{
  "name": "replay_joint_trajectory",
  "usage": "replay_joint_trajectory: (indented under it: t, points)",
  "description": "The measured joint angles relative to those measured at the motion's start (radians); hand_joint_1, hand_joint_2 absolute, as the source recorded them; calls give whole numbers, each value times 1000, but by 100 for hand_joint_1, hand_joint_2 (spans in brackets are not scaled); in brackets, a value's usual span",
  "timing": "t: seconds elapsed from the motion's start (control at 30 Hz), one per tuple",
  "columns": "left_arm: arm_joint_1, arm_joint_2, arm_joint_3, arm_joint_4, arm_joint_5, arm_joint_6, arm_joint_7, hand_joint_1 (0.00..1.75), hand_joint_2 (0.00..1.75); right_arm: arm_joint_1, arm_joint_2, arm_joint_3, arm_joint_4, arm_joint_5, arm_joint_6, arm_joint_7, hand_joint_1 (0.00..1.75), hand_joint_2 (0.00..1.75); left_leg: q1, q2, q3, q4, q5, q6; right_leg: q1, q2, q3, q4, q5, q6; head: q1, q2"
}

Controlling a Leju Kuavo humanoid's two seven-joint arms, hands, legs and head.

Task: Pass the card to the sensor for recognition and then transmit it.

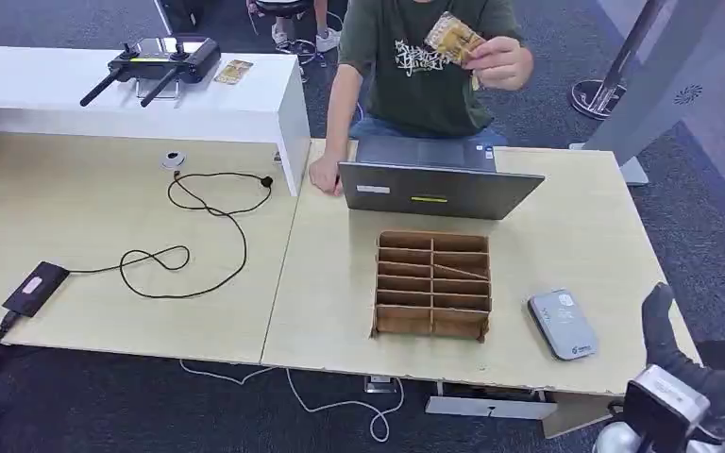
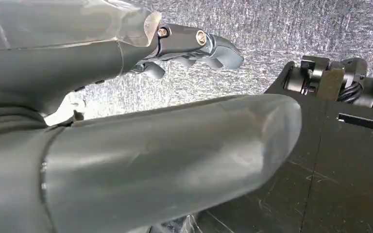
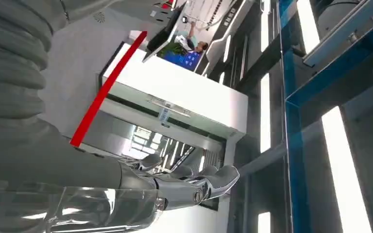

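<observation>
Gold-patterned card is held aloft by a person's hand behind the laptop. Grey sensor lies on the wooden surface. Right robot hand is raised beside it, empty, fingers extended; left robot hand empty, fingers loosely apart.

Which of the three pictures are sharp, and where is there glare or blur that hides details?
Head view: evenly lit and sharp on the table, though the card in the person's hand looks slightly soft. Left wrist view: the near thumb is large and blurred. Right wrist view: bright ceiling lights wash out, while the right hand shows shiny reflections.
</observation>
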State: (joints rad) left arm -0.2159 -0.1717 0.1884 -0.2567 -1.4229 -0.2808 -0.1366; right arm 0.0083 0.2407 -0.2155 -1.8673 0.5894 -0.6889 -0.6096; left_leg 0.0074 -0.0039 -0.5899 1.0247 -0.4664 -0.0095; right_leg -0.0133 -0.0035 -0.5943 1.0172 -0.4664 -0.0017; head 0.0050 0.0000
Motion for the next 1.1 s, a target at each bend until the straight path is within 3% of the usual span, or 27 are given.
replay_joint_trajectory:
  t: [0.3,0.33,0.47,0.57,0.83,1.0,1.1]
  points:
    - [0,0,-2,0,-5,0,-4,0,0,5,0,-10,-26,105,0,46,0,175,0,0,0,0,0,0,0,0,0,0,0,0,0,0]
    - [0,0,-3,0,-6,0,-8,0,0,6,0,-13,-36,168,0,62,0,175,0,0,0,0,0,0,0,0,0,0,0,0,0,0]
    - [-2,1,-17,0,-17,-8,-19,0,0,15,2,-3,-140,688,0,207,0,175,0,0,-1,0,0,0,0,0,0,0,0,0,0,0]
    - [-4,1,-25,0,-20,-11,-24,0,0,13,2,45,-186,931,-1,316,0,175,1,0,0,0,0,0,0,0,0,0,0,0,0,0]
    - [-5,2,-29,0,-19,-12,-32,0,0,15,1,60,-220,949,-1,312,0,175,0,0,0,0,0,0,0,0,0,0,0,0,0,0]
    - [-6,5,-31,0,-19,-14,-38,0,0,21,1,32,-227,949,-1,188,0,175,0,0,0,0,0,0,0,0,0,0,0,0,0,0]
    - [-6,6,-34,0,-19,-14,-40,0,0,25,2,14,-227,949,-1,176,0,175,0,0,0,0,0,0,0,0,0,0,0,0,0,0]
